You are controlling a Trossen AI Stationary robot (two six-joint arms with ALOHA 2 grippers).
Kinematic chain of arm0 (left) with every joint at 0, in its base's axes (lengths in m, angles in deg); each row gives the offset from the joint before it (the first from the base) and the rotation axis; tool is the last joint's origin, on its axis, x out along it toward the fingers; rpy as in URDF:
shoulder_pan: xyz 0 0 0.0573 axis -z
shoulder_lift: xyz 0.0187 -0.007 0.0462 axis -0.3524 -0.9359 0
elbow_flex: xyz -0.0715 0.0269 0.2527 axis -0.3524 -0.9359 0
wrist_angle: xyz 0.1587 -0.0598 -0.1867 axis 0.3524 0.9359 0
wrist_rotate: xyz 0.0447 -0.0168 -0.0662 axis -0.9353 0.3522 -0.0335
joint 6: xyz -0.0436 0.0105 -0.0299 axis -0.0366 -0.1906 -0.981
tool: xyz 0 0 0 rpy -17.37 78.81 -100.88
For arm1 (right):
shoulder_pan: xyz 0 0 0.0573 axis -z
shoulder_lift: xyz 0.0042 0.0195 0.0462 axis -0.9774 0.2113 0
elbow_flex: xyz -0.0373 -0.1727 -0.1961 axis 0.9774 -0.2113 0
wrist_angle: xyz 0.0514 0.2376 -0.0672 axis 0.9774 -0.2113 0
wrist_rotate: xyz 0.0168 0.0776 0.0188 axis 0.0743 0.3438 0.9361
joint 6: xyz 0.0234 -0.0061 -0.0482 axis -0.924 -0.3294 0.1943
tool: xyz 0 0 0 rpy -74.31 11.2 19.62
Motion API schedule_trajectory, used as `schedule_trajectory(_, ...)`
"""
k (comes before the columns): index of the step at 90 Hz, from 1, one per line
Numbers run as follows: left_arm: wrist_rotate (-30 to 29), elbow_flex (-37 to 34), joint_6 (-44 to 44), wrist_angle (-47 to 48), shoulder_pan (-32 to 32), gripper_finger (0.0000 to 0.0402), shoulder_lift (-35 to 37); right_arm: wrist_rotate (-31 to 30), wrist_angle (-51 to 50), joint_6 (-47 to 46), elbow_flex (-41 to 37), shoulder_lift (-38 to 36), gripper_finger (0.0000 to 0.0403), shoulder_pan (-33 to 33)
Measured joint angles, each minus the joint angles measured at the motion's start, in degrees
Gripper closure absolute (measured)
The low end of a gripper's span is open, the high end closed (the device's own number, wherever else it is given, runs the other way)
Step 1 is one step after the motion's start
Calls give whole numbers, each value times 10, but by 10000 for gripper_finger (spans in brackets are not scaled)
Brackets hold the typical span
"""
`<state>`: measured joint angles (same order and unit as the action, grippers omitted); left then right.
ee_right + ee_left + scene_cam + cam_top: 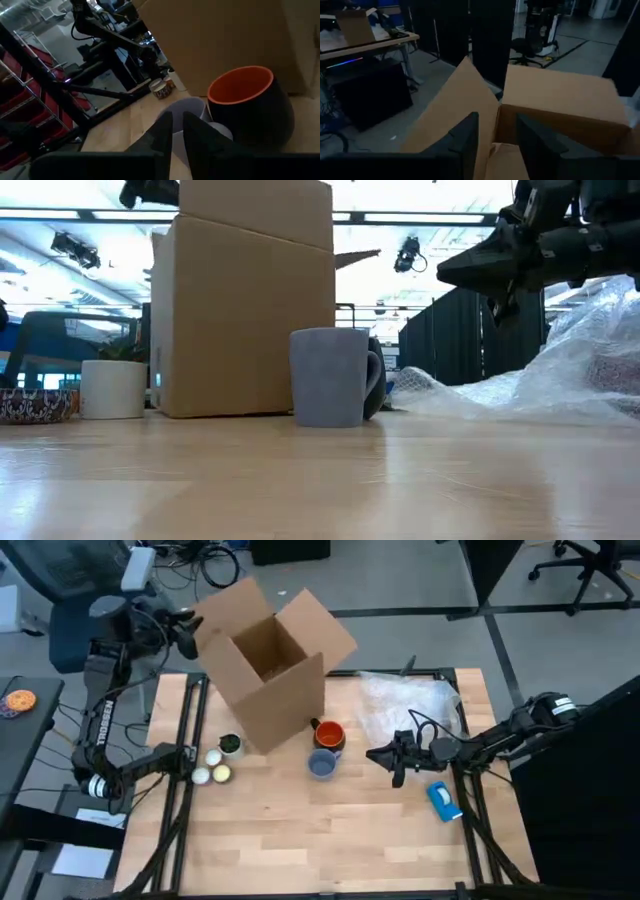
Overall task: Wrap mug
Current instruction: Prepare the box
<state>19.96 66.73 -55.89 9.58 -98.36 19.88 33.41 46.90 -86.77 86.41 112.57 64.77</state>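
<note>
The mug (329, 734) stands upright on the wooden worktop (330, 830), near the middle, just beside the lower right corner of the open cardboard box (268, 665). Its bright orange inside faces up. A grey-blue mug (321, 765) stands directly in front of it, touching or nearly touching; in the low view the grey-blue mug (331, 376) hides almost all of the orange one.

The right claw (385, 757) hovers above the worktop, to the right of both mugs and apart from them. Its fingers (165, 131) are nearly closed, with only a narrow gap between them, and hold nothing. It points toward the mugs, with the orange one (249, 106) close ahead.

A sheet of bubble wrap (405, 700) lies crumpled on the worktop behind the right claw. A blue object (445, 800) lies near the right edge.

The left claw (190, 628) is raised at the upper left edge of the box. Its fingers (465, 140) are parted by a moderate gap and empty, aimed over the box opening.

Several small items, among them a white cup (113, 388) and a patterned bowl (35, 405), sit left of the box.
</note>
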Motion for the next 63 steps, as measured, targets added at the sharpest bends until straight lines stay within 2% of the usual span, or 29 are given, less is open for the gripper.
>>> schedule_trajectory(14,-2,3,5,38,20,291,26,0,0,0,0,0,383,0)
schedule_trajectory(30,-97,3,-15,102,36,284,58,0,0,0,0,0,383,0)
schedule_trajectory(48,-149,-2,-88,190,39,261,79,0,0,0,0,0,383,0)
schedule_trajectory(63,-161,-50,-116,210,40,245,79,0,0,1,0,0,383,7)
